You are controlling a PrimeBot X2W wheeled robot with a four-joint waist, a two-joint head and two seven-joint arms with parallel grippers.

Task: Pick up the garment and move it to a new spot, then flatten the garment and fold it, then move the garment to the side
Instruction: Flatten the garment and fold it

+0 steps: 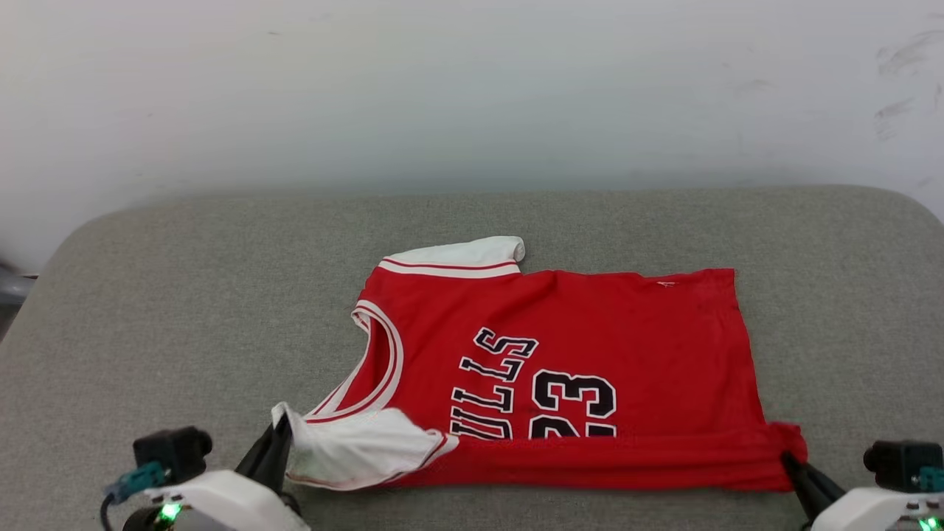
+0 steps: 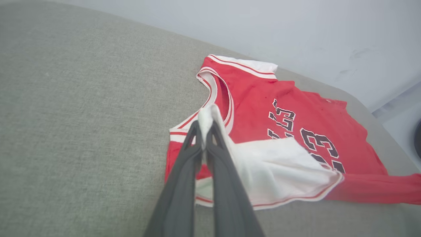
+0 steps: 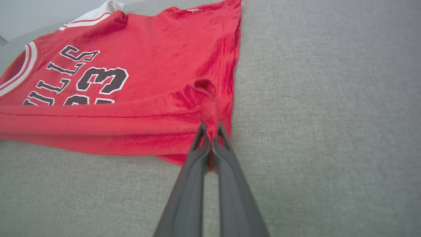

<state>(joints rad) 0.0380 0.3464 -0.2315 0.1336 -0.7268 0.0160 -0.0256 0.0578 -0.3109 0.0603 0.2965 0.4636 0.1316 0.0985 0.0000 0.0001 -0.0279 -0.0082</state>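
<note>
Pinching a white sleeve (image 1: 361,450) at the near left, our left hand (image 1: 279,441) is closed tight on the cloth. We see the red shirt (image 1: 590,332) lying flat in the middle of the grey surface (image 1: 147,295), its near edge folded over the lettering. Our right hand (image 1: 789,459) is clamped on the red hem corner at the near right.

The garment's (image 1: 590,310) folded-up near edge (image 1: 612,461) covers the lower half of the number 23 (image 1: 571,402). The red fold (image 1: 354,446) hides what seems to be the first letter of the lettering (image 1: 490,383). The left gripper's (image 1: 282,431) tips are buried in sleeve cloth, and the right gripper's (image 1: 789,461) in the red corner. A dark rounded shape (image 2: 418,138) is cut off by the left wrist view's right edge and is unidentifiable.
</note>
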